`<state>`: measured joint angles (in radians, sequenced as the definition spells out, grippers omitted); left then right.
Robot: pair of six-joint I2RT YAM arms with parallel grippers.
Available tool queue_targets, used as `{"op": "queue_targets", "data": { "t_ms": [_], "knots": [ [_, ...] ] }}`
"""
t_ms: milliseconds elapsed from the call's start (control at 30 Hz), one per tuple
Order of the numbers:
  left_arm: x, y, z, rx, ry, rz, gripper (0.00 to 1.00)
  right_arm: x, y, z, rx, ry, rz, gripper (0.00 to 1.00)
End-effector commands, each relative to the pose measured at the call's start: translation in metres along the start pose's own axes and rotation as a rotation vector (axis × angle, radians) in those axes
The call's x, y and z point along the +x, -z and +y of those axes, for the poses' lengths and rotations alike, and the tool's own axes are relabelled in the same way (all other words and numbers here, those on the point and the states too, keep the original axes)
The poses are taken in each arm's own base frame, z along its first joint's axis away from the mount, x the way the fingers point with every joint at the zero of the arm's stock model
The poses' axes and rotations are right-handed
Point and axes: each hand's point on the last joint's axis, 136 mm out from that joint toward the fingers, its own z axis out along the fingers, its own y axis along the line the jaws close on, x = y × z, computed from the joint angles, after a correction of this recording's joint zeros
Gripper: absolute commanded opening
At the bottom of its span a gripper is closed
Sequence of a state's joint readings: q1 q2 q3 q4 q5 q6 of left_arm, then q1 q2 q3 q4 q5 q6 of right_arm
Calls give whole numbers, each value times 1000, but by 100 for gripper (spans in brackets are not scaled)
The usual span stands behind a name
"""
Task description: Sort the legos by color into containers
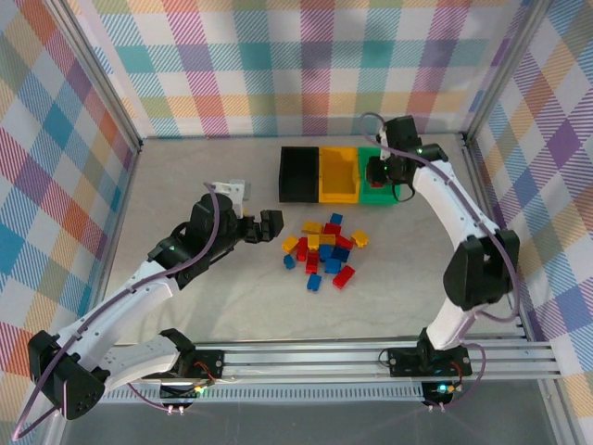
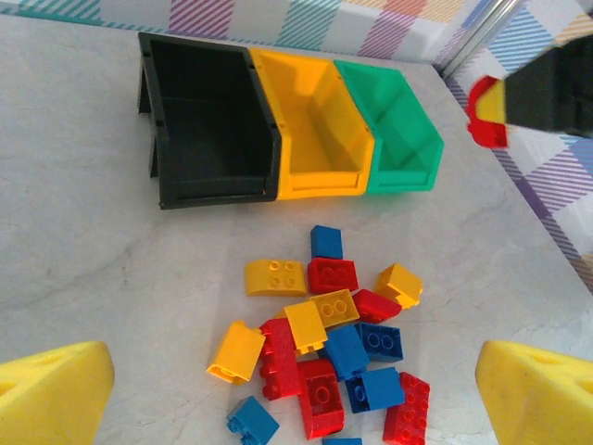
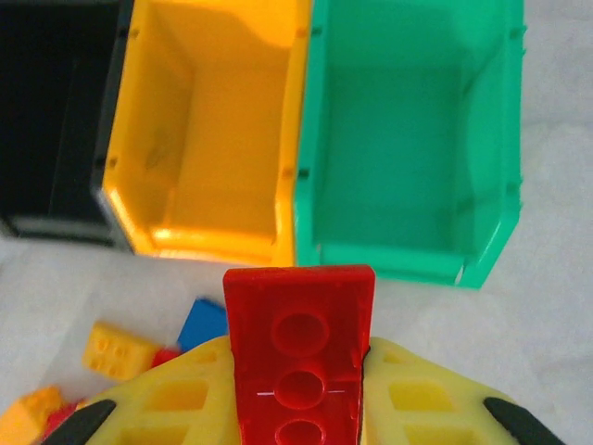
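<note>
Three bins stand in a row at the far side of the table [image 1: 176, 176], touching one another: the black bin [image 2: 215, 190] on the left, the yellow bin [image 2: 320, 184] in the middle, the green bin [image 2: 400, 176] on the right. Most of the legos [image 1: 322, 252] lie in a loose heap of red, yellow and blue bricks on the near side of the bins, around the middle of the table and apart from them. The right gripper [image 1: 380, 174] is clamped narrow on a red brick [image 3: 299, 357], its hollow underside facing the wrist camera, held up at the green bin close to its near rim. The left gripper [image 1: 269, 225] hangs just left of the heap, its yellow fingers [image 2: 56, 394] spread wide and holding nothing
</note>
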<state>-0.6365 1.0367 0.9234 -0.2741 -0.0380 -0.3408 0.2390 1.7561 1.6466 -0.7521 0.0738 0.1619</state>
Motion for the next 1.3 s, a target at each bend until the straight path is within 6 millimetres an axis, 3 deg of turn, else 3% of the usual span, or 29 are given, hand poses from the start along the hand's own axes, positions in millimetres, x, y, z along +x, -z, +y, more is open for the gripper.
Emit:
{"op": "queue_targets", "data": {
  "t_ms": [0,300,467,600,767,900,1067,1267],
  "knots": [
    [-2,2,-14,60,11,-10,100,-21,-14,-7,-12,23,-7,27],
    [0,-1,-15,42,8,9,100,-38,-83,-39,25,-17,64,32],
    [6,-3,-10,0,4,47,99,-47,-93,-43,27,-19,71,37],
    [8,-6,-7,-24,5,55,99,-48,-92,-41,17,-23,68,48],
    [15,-11,-3,-59,4,90,99,-51,-77,-40,21,-21,55,60],
    [28,-13,8,-125,19,145,97,-43,-48,-33,-13,-45,31,62],
    [60,-21,22,-191,52,234,97,-9,-5,-5,-98,-54,-34,67],
    [103,-39,28,-258,58,353,94,41,29,29,-155,-35,-64,67]
  ]
}}
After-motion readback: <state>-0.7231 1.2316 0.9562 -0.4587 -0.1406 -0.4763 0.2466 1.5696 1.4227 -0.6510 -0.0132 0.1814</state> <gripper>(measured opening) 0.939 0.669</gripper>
